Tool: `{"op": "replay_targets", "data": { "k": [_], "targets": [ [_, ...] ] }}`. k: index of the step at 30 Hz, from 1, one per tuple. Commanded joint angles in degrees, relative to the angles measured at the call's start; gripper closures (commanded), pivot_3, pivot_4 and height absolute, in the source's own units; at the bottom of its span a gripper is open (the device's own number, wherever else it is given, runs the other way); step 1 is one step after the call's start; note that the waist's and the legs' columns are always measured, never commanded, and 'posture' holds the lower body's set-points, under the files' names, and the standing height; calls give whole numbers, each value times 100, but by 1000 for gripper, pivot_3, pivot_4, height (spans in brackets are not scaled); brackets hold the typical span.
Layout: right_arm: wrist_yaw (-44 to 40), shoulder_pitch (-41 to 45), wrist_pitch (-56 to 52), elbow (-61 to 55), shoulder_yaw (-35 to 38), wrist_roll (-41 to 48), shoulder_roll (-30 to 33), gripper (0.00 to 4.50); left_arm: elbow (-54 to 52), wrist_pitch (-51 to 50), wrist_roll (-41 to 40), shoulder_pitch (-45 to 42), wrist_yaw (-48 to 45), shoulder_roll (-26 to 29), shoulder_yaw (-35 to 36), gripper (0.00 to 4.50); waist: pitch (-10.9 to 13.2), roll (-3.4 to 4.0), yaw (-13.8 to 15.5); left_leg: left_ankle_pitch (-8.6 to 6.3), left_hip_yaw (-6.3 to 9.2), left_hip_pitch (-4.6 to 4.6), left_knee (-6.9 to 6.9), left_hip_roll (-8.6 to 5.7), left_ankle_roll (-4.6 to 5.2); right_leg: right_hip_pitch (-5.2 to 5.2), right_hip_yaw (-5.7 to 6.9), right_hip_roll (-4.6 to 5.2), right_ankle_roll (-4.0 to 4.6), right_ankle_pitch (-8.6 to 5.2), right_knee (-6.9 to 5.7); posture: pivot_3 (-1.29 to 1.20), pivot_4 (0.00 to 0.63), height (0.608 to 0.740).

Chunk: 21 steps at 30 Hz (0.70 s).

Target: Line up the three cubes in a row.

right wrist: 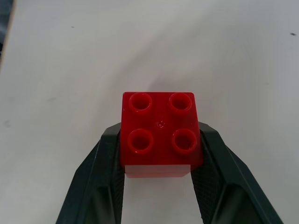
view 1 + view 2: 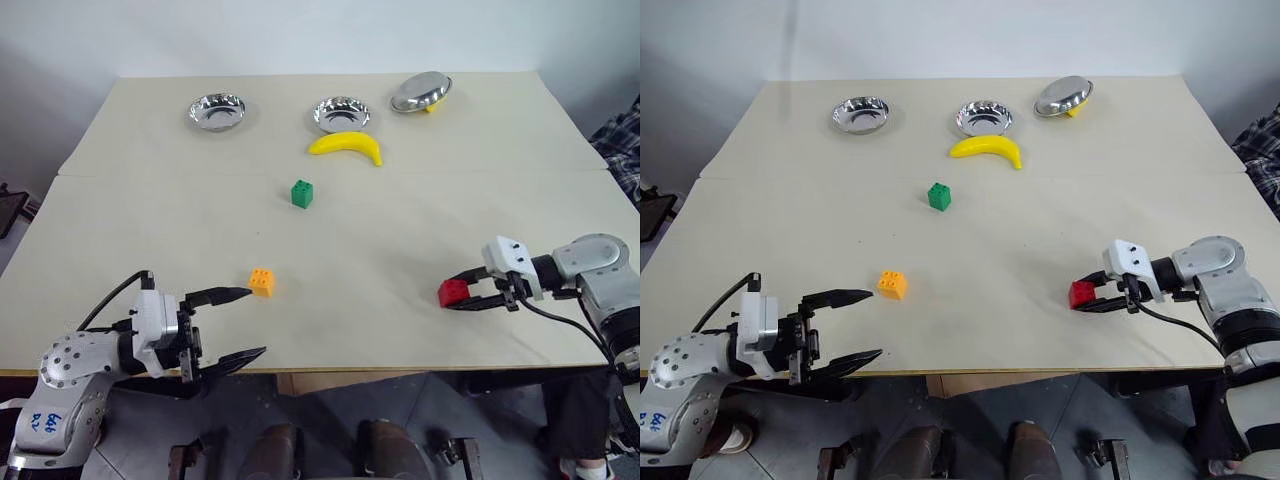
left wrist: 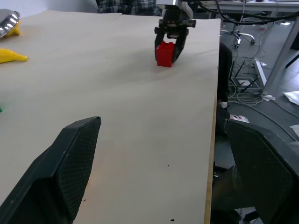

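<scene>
We have the red cube (image 1: 160, 134) clamped in our right pincer (image 2: 468, 296), near the worktop's (image 2: 400, 240) right front. Our left pincer (image 2: 228, 328) stands apart, empty, just beside the orange cube (image 2: 262, 282); the green cube (image 2: 302, 193) sits farther back, mid-worktop. We should carry red level toward the other two and set it down square, studs up. The cubes are glossy, hard plastic; the worktop is matte and pale.

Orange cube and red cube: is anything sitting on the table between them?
No. Between the orange cube and the red cube in the right gripper, the left eye view shows bare table.
</scene>
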<state>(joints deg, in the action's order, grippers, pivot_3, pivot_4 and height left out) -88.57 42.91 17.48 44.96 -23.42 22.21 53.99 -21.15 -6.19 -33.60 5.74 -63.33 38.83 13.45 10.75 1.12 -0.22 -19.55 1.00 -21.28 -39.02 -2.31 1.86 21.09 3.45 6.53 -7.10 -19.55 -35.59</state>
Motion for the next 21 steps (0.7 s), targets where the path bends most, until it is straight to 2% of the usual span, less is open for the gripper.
{"op": "replay_targets", "data": {
  "k": [1,5,14,18,21],
  "targets": [
    [-393,129,41,185,-6,101,-46,3001,136,348,21,-102,-149,-107,-58,0,0,0,0,0,0,0,0,0,0,-1,0,0,0,0,1,0,150,740],
    [-393,238,348,471,21,-5,-135,3001,124,239,58,-121,-116,-59,-192,0,1,-2,-2,0,0,1,-2,0,0,-3,3,0,0,0,1,0,150,740],
    [-393,518,789,985,-172,-6,-266,102,265,285,83,-209,-142,-3,-155,0,1,-2,-6,0,1,0,-2,1,0,-1,4,0,0,0,-1,0,150,740],
    [-393,583,1038,978,-99,141,-207,14,188,246,62,-144,-12,-32,-86,0,1,-2,-1,0,1,0,-2,0,0,-1,5,0,0,0,-1,0,150,740],
    [-393,549,807,729,109,481,33,14,152,250,40,43,169,-77,83,0,1,-2,-4,0,1,0,-2,0,0,-1,5,0,0,0,-1,0,150,740]
  ]
}}
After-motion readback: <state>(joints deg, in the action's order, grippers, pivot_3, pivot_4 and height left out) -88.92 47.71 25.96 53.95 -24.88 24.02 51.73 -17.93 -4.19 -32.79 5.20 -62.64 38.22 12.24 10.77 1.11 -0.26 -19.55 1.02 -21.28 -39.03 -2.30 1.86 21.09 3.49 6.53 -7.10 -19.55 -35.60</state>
